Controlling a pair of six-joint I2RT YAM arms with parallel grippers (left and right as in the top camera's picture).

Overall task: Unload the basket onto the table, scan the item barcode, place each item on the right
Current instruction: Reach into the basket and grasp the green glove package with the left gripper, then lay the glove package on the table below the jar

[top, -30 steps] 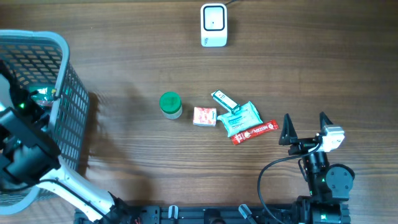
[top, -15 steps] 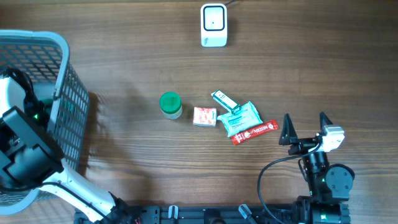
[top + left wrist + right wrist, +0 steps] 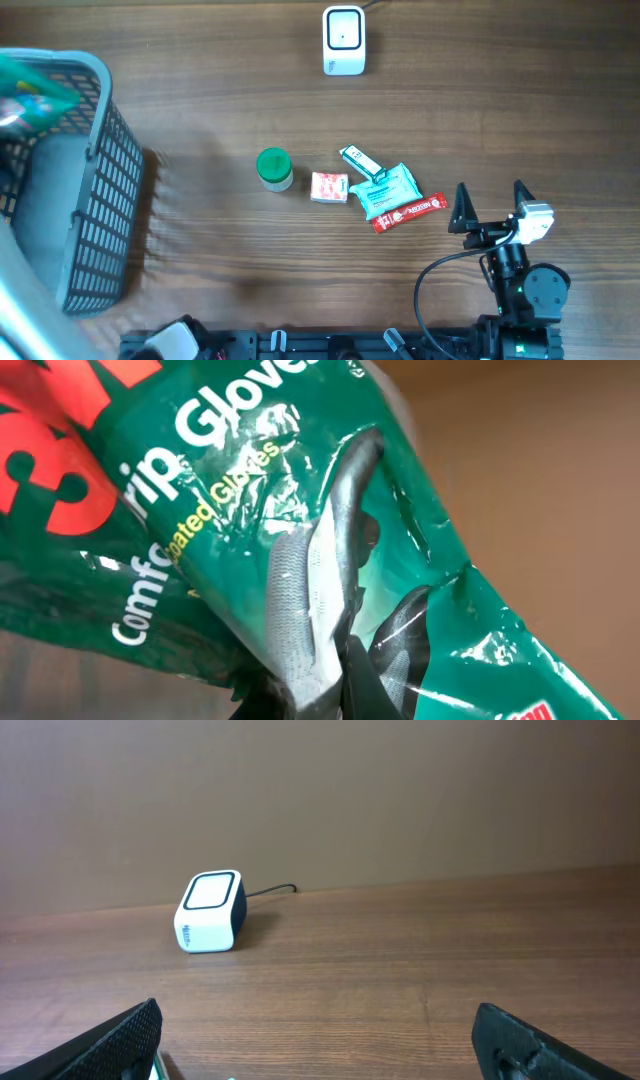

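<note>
Lifted clear since a second ago, the left fingers (image 3: 355, 695) are clamped tight on a green glove packet (image 3: 35, 88), blurred over the basket (image 3: 100, 200) rim. Meanwhile the right fingers (image 3: 461, 212) stand wide open and empty, well apart from the scanner (image 3: 343, 40).

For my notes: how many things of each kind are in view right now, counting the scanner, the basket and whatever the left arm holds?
Scanner: 1
Basket: 1
Green-lidded jar: 1
Small box: 1
Packets and wrappers: 4 (teal packet, red wrapper, white sachet, held glove packet)
Total: 8
</note>
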